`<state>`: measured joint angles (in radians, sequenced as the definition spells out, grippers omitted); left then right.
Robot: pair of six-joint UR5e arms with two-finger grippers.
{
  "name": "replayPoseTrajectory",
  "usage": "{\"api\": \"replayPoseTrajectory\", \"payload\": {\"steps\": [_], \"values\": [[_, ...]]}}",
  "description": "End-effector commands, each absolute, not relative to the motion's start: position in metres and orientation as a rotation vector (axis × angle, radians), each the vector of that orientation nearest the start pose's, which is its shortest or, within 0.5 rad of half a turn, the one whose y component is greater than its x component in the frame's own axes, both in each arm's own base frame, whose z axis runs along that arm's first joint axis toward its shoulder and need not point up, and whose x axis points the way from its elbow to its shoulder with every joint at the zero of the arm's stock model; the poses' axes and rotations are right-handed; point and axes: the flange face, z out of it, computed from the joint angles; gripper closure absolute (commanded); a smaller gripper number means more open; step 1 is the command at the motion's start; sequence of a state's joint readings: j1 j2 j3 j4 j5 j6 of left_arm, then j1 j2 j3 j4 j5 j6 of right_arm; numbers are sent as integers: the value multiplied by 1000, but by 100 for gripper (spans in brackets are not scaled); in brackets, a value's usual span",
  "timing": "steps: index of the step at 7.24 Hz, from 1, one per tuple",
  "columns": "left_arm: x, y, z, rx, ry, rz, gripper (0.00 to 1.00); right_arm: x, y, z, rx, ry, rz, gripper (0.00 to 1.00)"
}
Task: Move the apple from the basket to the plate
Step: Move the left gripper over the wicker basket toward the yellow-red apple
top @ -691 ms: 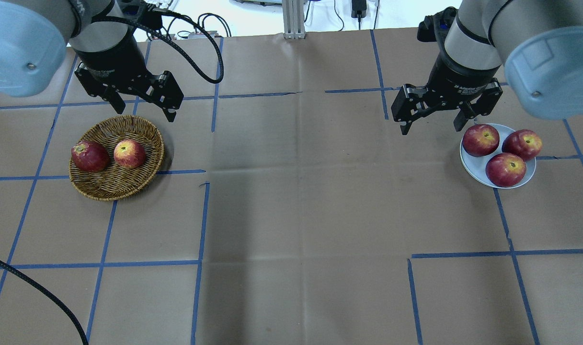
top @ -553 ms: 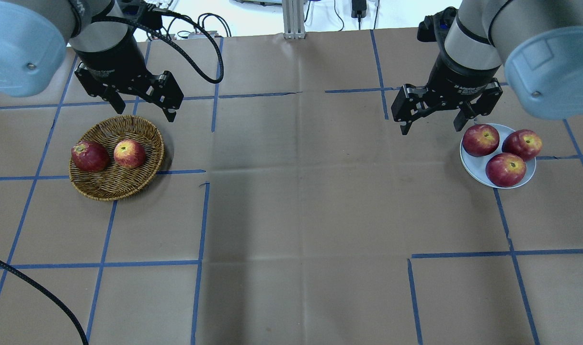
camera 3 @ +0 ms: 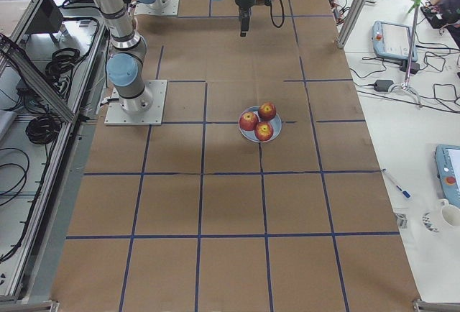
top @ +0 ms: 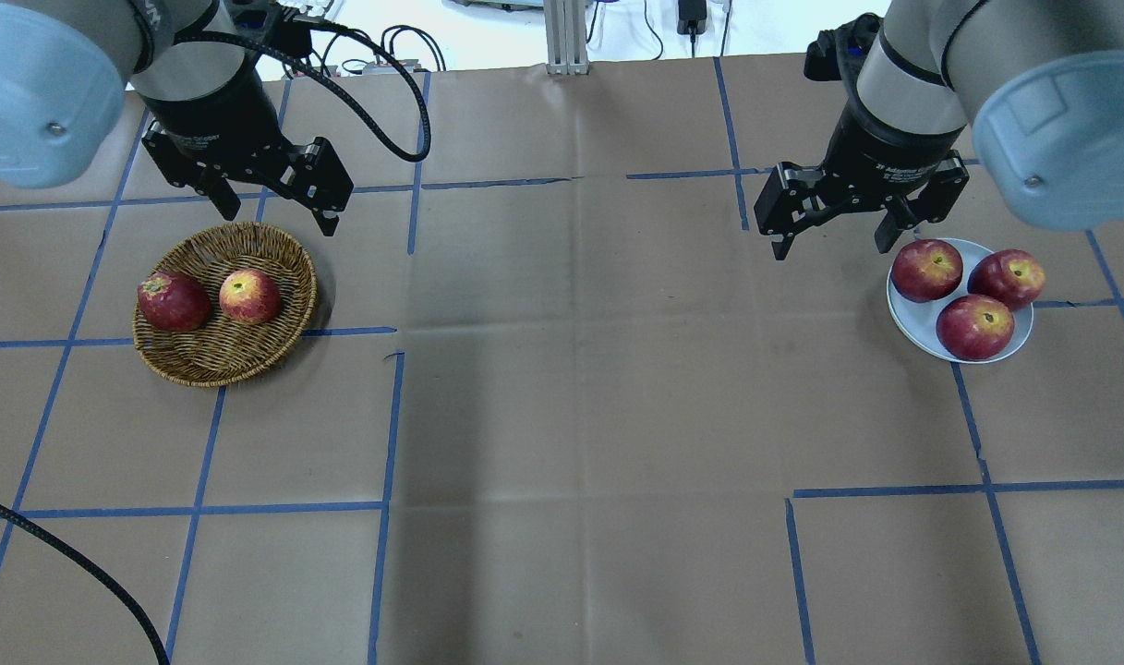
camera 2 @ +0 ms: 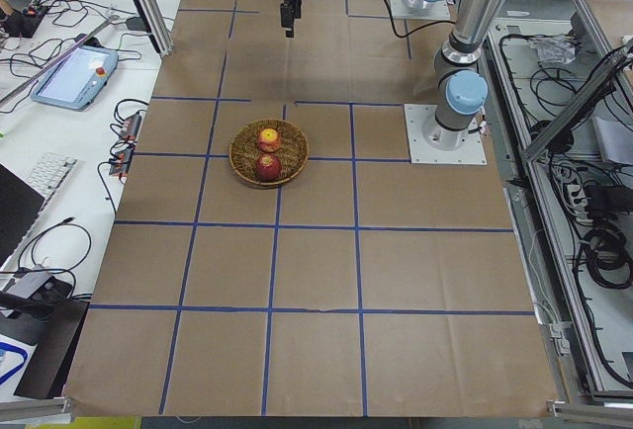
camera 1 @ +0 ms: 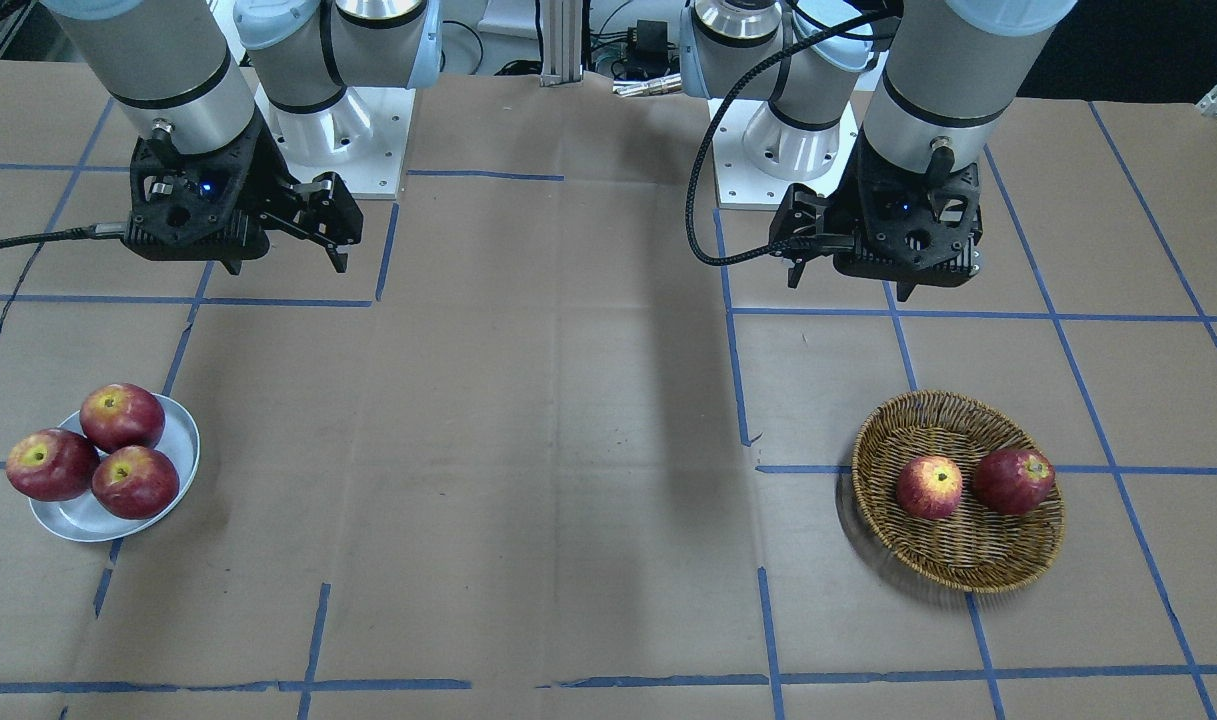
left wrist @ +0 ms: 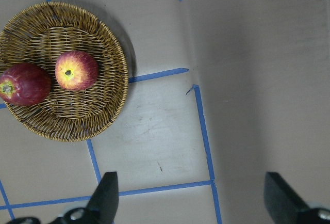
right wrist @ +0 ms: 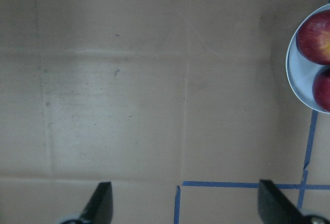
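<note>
The apple (top: 249, 296) lies in the basket (top: 201, 374), right of its middle in the overhead view, just beside a darker apple (top: 173, 301) on its left. The left fingers (top: 327, 214) are spread wide and hold nothing; they hang above the desk (top: 571, 416) beside the basket, toward the desk's middle. The right fingers (top: 782, 235) are also wide apart and hold nothing, and they hover beside the plate (top: 912, 323), at its far edge on the side toward the desk's middle. Three dark red apples (top: 975, 326) crowd the plate, which sits well apart from the basket, on the desk's other side
</note>
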<state>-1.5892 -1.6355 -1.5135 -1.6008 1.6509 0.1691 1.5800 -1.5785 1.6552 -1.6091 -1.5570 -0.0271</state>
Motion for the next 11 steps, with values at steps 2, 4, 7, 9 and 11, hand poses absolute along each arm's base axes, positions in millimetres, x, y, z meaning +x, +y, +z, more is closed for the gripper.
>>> {"api": "replayPoseTrajectory", "payload": {"steps": [2,4,7,9,11], "values": [[-135,-510,486,269,3053,93,1,139,-482,454,-57,3126,60,0],[-131,-518,484,277,3035,93,1,139,-482,454,-57,3128,60,0],[-130,-554,430,291,3036,54,1,139,-482,454,-57,3128,60,0],[-90,-597,368,561,3013,113,1,139,-482,454,-57,3128,60,0],[-18,-631,317,601,3015,129,1,139,-482,454,-57,3128,60,0]]}}
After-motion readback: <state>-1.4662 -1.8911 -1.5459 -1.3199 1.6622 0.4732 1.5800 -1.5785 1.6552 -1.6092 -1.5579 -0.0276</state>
